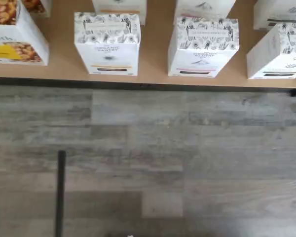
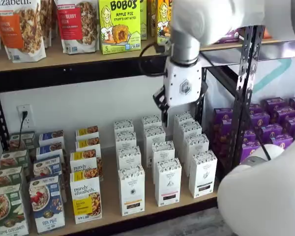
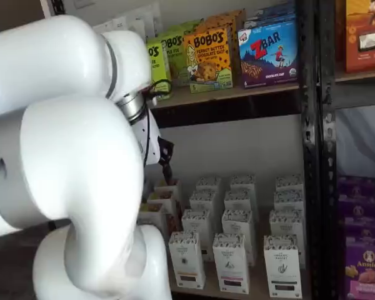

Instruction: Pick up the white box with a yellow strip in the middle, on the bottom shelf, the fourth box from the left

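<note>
The white box with a yellow strip (image 1: 107,45) stands at the front edge of the bottom shelf (image 1: 153,74), just right of a granola box. Both shelf views show this box (image 2: 131,190) (image 3: 187,260) heading its row of white cartons. My gripper (image 2: 163,114) hangs in front of the shelves, well above the cartons and a little right of that row. Its white body and black fingers (image 3: 166,164) show side-on with no box between them. The wrist view looks down on the front cartons and the floor, with no fingers in it.
Alike white cartons (image 1: 203,48) (image 2: 167,181) with pink or dark strips stand right of the target. A "purely elizabeth" granola box (image 2: 86,197) sits to its left. Black perforated uprights (image 2: 245,93) and purple boxes (image 2: 270,128) are further right. A thin black bar (image 1: 60,192) crosses the grey floor.
</note>
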`<control>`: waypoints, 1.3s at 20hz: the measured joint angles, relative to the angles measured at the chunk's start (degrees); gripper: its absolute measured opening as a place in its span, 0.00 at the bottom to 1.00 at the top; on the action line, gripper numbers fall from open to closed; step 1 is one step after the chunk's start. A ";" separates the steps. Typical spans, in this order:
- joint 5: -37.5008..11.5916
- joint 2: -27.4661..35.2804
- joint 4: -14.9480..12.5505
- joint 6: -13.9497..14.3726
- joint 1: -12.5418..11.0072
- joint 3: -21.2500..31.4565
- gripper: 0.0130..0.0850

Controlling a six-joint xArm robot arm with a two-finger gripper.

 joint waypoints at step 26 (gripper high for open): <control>-38.49 41.47 5.19 5.56 6.71 -2.86 1.00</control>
